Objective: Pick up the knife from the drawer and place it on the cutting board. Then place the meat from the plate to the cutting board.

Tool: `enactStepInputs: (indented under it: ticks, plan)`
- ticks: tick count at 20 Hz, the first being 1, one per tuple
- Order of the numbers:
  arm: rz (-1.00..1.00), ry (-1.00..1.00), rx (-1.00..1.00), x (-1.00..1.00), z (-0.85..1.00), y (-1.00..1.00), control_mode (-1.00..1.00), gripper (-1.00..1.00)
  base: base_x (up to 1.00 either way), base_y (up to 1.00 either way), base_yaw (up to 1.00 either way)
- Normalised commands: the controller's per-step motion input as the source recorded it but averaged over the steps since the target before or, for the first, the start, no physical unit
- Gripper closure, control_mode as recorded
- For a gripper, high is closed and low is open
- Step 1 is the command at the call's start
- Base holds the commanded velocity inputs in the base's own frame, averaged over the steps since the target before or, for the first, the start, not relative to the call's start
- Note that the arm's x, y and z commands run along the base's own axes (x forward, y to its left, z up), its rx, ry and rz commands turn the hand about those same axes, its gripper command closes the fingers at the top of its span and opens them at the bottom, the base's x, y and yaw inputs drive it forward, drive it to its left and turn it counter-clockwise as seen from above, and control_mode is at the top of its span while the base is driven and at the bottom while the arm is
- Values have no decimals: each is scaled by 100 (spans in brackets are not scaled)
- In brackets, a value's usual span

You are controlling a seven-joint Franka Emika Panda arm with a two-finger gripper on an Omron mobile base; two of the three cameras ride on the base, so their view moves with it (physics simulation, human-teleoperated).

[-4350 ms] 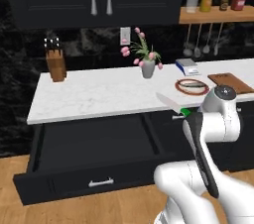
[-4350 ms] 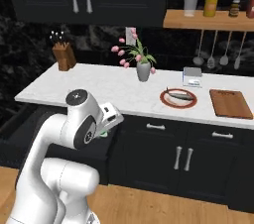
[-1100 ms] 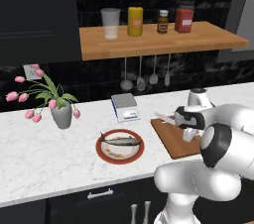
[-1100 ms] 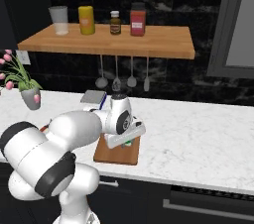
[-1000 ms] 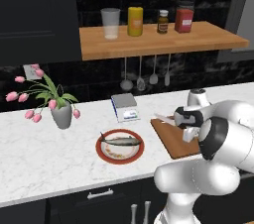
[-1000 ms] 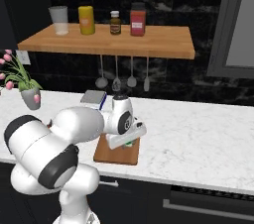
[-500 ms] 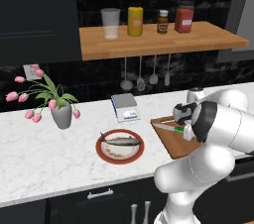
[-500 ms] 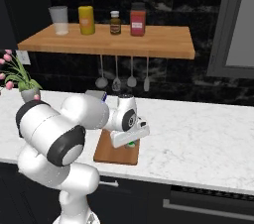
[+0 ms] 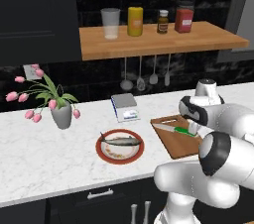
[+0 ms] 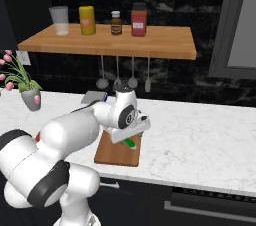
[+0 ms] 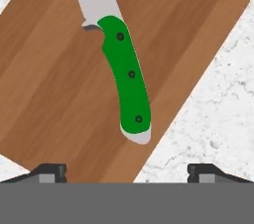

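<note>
The knife [image 11: 123,77] lies flat on the cutting board [image 9: 177,138], its green handle toward the board's near right edge and its silver blade pointing left across the wood in the left base view. In the hand view the tool [image 11: 128,171] hangs above the knife with its 2 dark fingertips [image 11: 48,171] spread wide and well apart, gripping nothing; the handle's pale butt end sits between them but clear of both.

The meat [image 9: 122,141] rests on the plate [image 9: 102,151], which sits on the white marble table [image 9: 44,168] just to the left of the board, with a narrow strip of table between them. Behind the plate stands a small grey kitchen scale [image 9: 125,107], and farther left a grey vase of pink tulips [image 9: 60,115].

A wooden shelf [image 9: 158,42] on the black wall carries a clear cup [image 9: 110,23], a yellow jar [image 9: 135,21], a small dark bottle [image 9: 162,22] and a red jar [image 9: 184,20]. 4 utensils [image 9: 147,74] hang under it.

From the right base view the arm's white wrist covers much of the board's far end.
</note>
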Motion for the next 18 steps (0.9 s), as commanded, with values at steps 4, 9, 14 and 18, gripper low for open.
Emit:
enactStepInputs:
  ticks: [4, 9, 14, 18]
  plan:
    - [10, -27, 0, -15, 34, 52, -100, -100, 0, 0, 0]
    - [6, -13, 0, 0, 24, 62, -100, -100, 0, 0, 0]
    - [0, 0, 3, 0, 31, 83, -100, -100, 0, 0, 0]
    - [0, 6, 4, 0, 29, 91, -100, -100, 0, 0, 0]
